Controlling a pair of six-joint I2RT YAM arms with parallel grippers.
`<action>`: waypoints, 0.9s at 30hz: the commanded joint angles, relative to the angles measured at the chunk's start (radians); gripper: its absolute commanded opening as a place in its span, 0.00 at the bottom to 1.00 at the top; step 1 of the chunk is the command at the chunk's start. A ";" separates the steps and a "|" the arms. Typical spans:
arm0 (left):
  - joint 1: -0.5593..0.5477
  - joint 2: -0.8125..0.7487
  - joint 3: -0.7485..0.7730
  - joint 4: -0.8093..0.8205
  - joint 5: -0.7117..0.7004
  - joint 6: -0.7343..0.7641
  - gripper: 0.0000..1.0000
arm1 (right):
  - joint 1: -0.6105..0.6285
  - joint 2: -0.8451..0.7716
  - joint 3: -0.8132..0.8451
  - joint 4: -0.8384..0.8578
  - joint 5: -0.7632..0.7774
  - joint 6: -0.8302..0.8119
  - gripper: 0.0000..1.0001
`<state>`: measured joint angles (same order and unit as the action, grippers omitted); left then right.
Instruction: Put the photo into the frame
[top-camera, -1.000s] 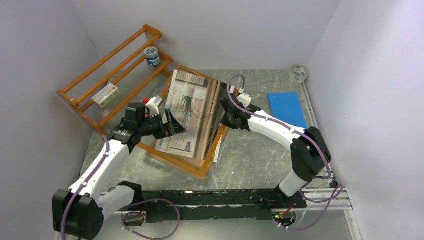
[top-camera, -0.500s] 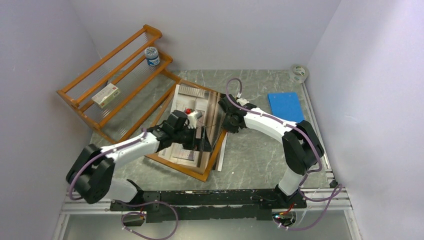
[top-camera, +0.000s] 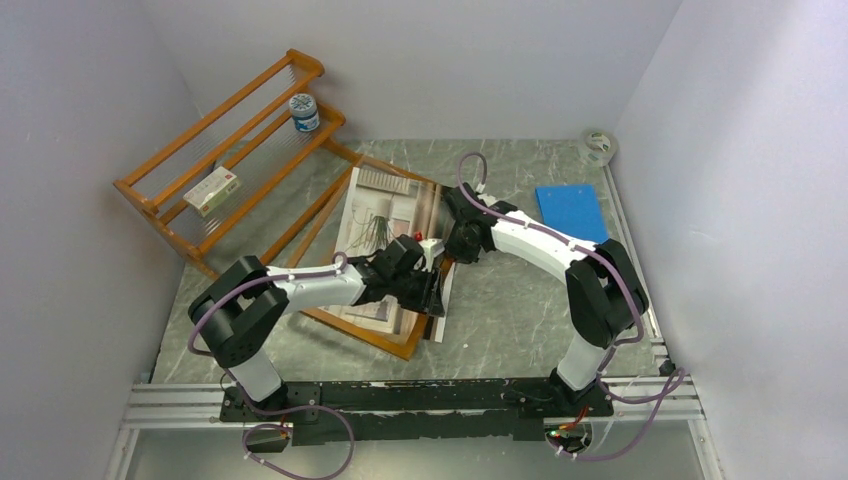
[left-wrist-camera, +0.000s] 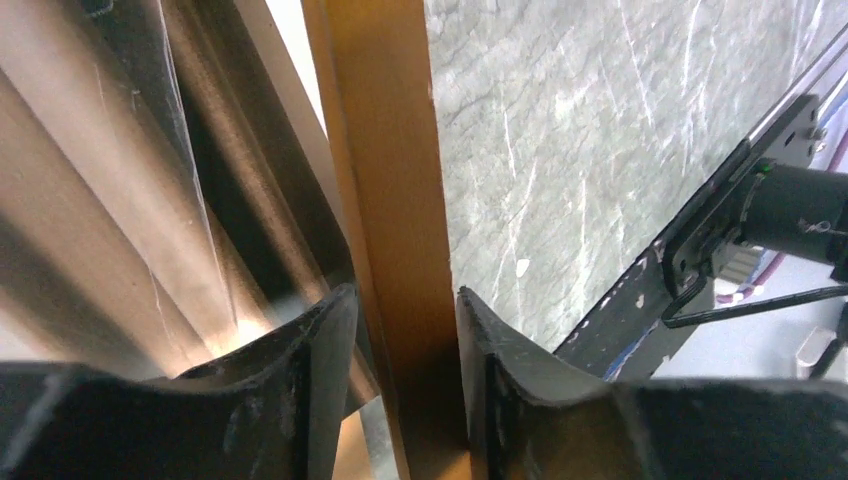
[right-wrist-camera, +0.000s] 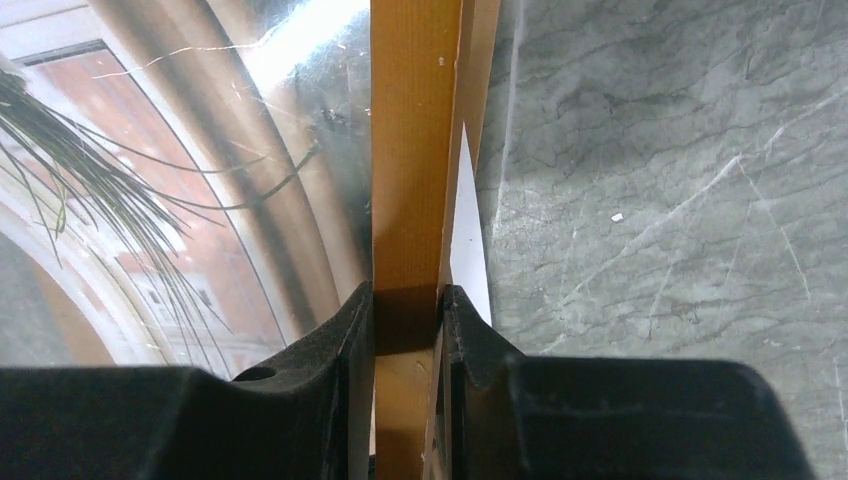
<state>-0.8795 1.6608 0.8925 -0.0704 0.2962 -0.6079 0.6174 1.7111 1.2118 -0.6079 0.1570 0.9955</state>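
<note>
The left claw (left-wrist-camera: 400, 320) now straddles the frame's (top-camera: 370, 338) edge, grip unclear, having crossed over to help the clamping right claw (right-wrist-camera: 408, 300) seat the photo (top-camera: 375, 215).

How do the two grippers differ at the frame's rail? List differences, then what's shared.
The right gripper clamps the frame tight; the left gripper only straddles it, jaws wider, grip uncertain. From above, the right gripper sits farther out along the rail, the left gripper nearer in. The left gripper reaches in over the glass pane, the right gripper over the table. Shared: both bracket the same wooden rail.
</note>
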 joint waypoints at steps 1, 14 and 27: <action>-0.003 -0.013 0.011 0.048 -0.036 -0.008 0.39 | -0.009 -0.055 0.015 0.073 -0.057 0.030 0.08; -0.003 -0.066 0.026 0.020 -0.096 -0.022 0.03 | -0.039 -0.090 -0.070 0.168 -0.115 0.013 0.47; -0.003 -0.219 0.067 -0.067 -0.173 -0.008 0.03 | -0.098 -0.225 -0.376 0.677 -0.292 0.113 0.67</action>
<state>-0.8799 1.5158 0.8928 -0.1406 0.1772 -0.6476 0.5419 1.5341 0.9104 -0.2157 -0.0406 1.0615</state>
